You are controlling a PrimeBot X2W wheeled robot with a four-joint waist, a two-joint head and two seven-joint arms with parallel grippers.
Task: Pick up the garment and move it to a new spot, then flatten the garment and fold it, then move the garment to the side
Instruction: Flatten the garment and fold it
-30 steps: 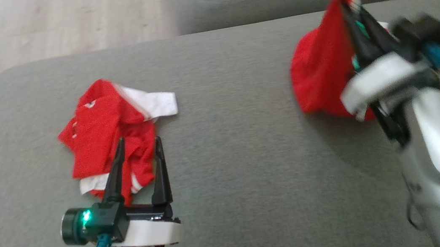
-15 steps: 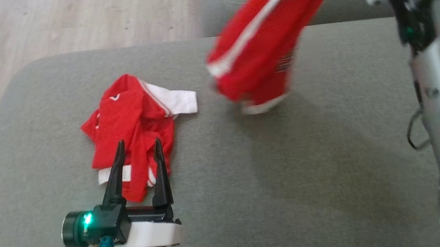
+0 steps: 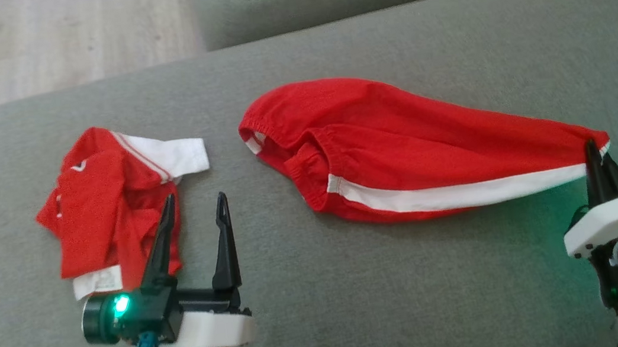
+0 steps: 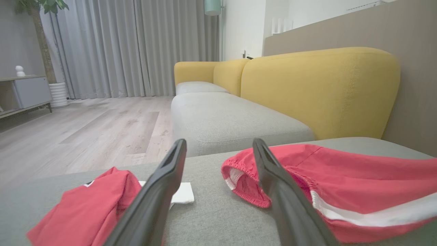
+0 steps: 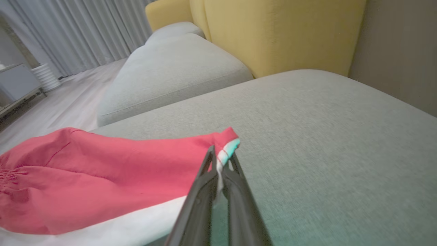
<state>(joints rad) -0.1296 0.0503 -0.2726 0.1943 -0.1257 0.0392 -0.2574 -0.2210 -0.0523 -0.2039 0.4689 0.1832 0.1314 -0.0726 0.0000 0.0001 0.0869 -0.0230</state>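
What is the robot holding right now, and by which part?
The right gripper pinches the red shorts at a leg-hem corner; the left gripper holds nothing.

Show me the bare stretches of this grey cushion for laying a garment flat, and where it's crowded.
Widest: the near cushion between the left gripper and right gripper, in front of the red shorts. Next, the far band behind both garments, broadest at far right. Crowded: the narrow gap between the crumpled shirt and the shorts' waistband, where the left gripper stands.
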